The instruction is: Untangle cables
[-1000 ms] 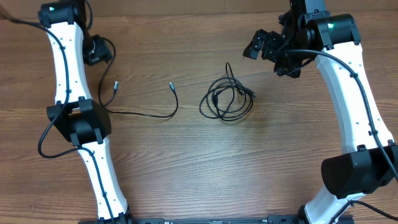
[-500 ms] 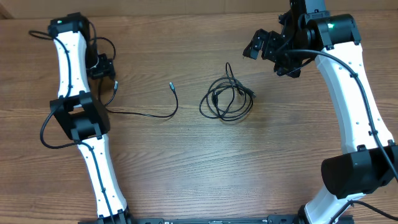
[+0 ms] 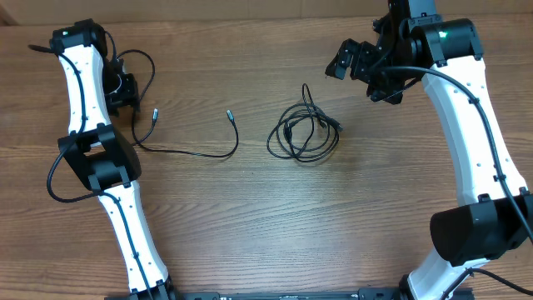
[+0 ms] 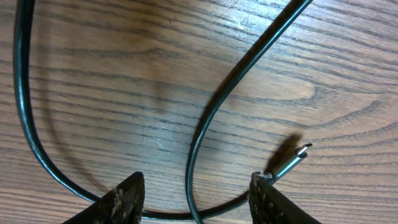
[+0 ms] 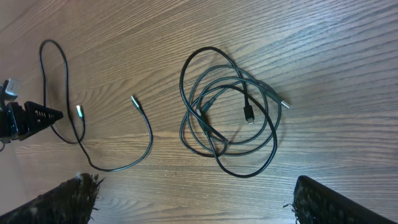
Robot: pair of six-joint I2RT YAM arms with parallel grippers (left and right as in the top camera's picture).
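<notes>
The coil [image 3: 304, 132] lies in the middle of the table [image 3: 250, 242], open wood all round; the loose cable [image 3: 191, 153] lies apart to its left. By that cable's plug [image 4: 292, 158] the left gripper [image 3: 123, 88] sits low, jaws parted, grasping nothing; the right gripper [image 3: 353, 62] hangs wide open beyond the coil

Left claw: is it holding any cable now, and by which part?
Nothing is held. The left claw is open; a cable runs between its fingers, beside a silver plug, unpinched.
</notes>
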